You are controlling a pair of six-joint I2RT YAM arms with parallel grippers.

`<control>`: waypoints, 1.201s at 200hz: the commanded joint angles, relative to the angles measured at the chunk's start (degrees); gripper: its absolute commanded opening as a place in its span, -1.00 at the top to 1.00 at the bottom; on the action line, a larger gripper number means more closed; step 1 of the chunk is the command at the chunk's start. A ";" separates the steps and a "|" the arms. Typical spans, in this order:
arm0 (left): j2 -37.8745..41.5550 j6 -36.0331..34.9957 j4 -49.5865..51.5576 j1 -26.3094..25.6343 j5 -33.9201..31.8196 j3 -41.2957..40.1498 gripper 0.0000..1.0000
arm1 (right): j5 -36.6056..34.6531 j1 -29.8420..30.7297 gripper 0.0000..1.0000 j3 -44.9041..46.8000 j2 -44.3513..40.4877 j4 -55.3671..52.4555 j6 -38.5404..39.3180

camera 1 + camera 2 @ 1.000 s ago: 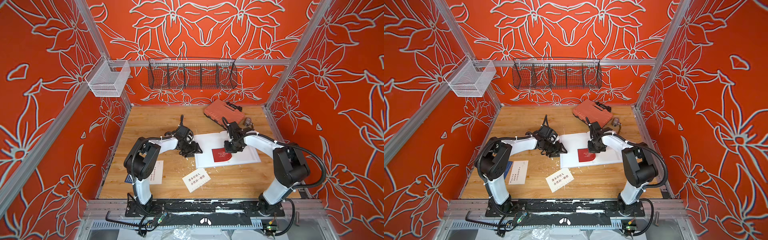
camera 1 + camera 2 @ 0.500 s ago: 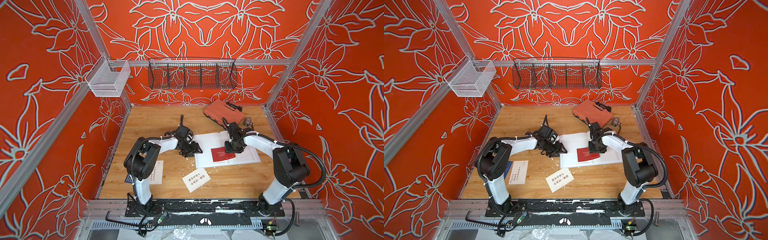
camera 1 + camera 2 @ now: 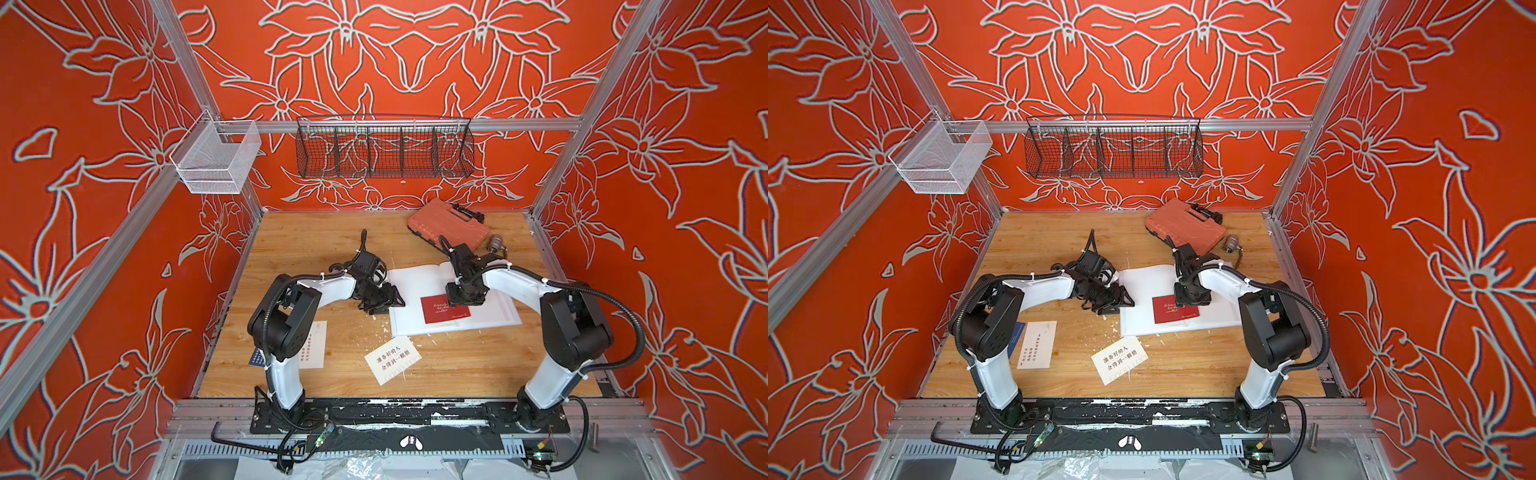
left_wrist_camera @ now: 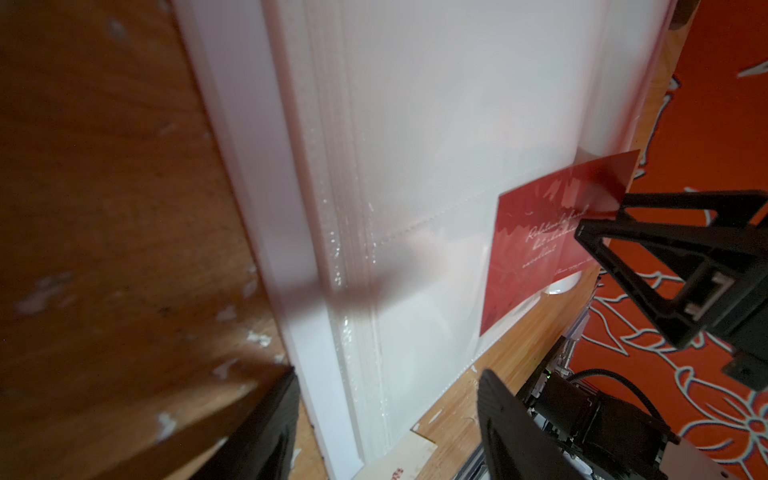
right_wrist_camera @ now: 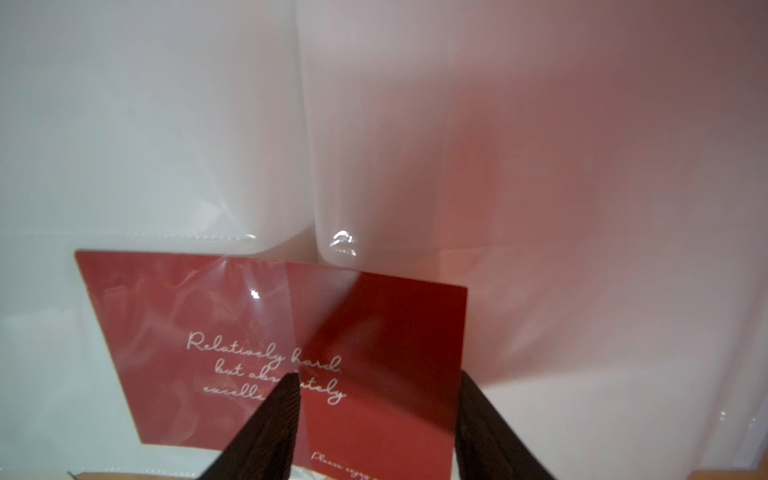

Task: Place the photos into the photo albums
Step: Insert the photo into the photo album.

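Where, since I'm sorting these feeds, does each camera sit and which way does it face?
Top views: high in front, looking down on the table; both arms show, with left gripper and right gripper.
Left wrist: on the left arm, low, facing across the album to the dark red card; own fingertips show.
Right wrist: on the right arm, looking down at the card; own fingers show.
Shared: all show album and card.

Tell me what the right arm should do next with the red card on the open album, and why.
Probably nudge the red card further into the clear sleeve. The right gripper is open astride the card's free end, not clamping it, and only about half the card lies under the photo album sleeve; the rest is bare.
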State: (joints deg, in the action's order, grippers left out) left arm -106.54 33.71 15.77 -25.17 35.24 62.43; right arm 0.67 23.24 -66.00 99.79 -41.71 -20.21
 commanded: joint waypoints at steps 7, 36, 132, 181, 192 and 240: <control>0.74 0.39 0.40 -0.67 0.83 -0.01 -0.33 | 2.65 0.88 -0.19 -2.28 2.41 -0.90 -0.11; 0.62 0.35 0.23 -0.85 1.41 0.14 -0.33 | 4.93 2.26 -0.19 -2.89 3.95 0.64 -0.20; 0.61 0.24 0.49 -1.02 0.88 0.01 -0.33 | 0.85 4.64 -0.24 -5.96 4.06 -3.90 0.94; 0.95 0.29 0.31 -1.02 0.79 -0.38 -0.33 | 3.42 4.08 -0.30 -4.25 3.42 -1.91 1.26; 1.13 0.21 0.31 -1.02 0.75 -0.47 -0.33 | 3.64 4.26 -0.31 -4.22 3.14 -1.77 0.89; 1.08 0.13 0.31 -1.03 0.88 -0.47 -0.33 | 1.65 5.07 -0.36 -5.57 2.61 -3.99 1.01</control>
State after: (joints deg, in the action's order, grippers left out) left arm -106.54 33.89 15.77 -25.21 35.22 62.46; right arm 2.33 27.40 -70.72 103.59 -44.14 -19.09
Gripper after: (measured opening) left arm 0.664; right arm 0.674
